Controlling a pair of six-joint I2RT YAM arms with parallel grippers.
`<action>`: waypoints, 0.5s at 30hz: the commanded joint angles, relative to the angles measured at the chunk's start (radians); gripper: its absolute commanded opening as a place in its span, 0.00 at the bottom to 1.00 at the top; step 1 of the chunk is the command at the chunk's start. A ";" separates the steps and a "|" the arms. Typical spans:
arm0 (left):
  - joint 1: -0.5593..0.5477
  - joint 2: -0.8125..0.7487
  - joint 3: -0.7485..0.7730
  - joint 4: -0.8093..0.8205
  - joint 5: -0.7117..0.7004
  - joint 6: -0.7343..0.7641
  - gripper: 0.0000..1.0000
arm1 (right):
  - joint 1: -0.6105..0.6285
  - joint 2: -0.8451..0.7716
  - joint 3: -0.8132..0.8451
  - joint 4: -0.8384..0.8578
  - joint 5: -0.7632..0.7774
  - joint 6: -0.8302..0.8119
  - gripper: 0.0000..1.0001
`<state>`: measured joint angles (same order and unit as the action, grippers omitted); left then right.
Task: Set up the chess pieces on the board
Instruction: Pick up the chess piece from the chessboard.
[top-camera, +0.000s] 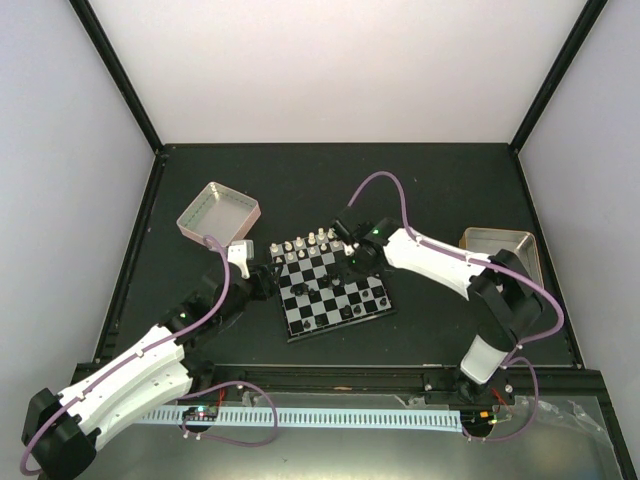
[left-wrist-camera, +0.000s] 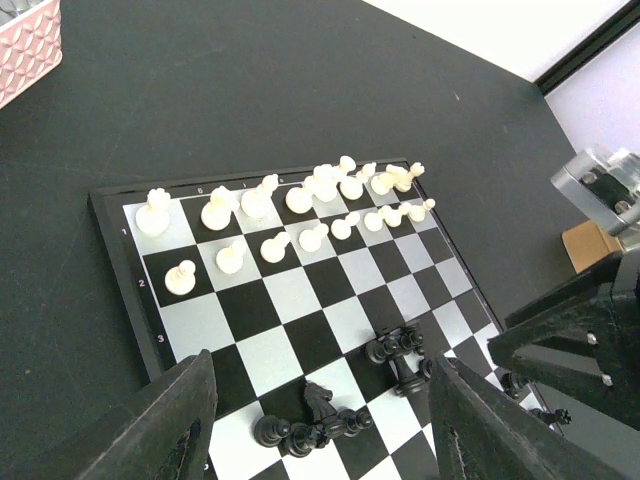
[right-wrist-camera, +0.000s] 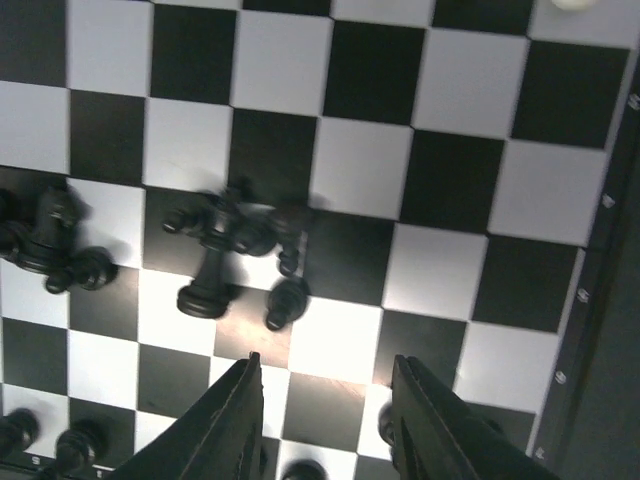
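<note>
At the far left of the dark desk (top-camera: 250, 170) sits a rectangular metal tray with pink sides (top-camera: 218, 212). Just to its right the left tool (left-wrist-camera: 322, 400) hovers at the left edge of the small black-and-silver chequered board (left-wrist-camera: 300, 295), fingers spread wide with nothing between them. The board lies mid-desk, turned slightly.

On it, the cream chess pieces (left-wrist-camera: 300, 200) stand upright in two rows along the far edge. The black chess pieces (right-wrist-camera: 215, 250) are not set: several lie toppled in small heaps on the middle squares, touching one another, and a few more are near the board's near edge.

Further right, the right tool (right-wrist-camera: 325, 400) hangs low over those fallen black pieces, its fingers parted and pinching nothing, bare squares showing between them. A tan-sided metal tray (top-camera: 500, 248) sits at the far right.

The likely trouble is the clumping. Closing on one lying piece could catch its neighbour too, or squeeze it out sideways so it rolls off across the board. Both tools crowd one small board, so either could nudge it or sweep into the cream rows.
</note>
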<state>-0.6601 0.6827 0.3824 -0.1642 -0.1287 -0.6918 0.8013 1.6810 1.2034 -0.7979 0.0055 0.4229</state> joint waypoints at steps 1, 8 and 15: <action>0.010 -0.005 0.002 0.016 -0.003 0.003 0.60 | 0.020 0.060 0.065 -0.002 -0.039 -0.042 0.37; 0.010 -0.008 0.001 0.011 -0.008 0.007 0.60 | 0.030 0.151 0.118 -0.036 -0.037 -0.068 0.35; 0.012 -0.006 0.000 0.010 -0.012 0.009 0.60 | 0.029 0.194 0.144 -0.056 -0.015 -0.089 0.22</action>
<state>-0.6556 0.6823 0.3824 -0.1646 -0.1295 -0.6914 0.8284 1.8622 1.3148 -0.8318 -0.0254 0.3542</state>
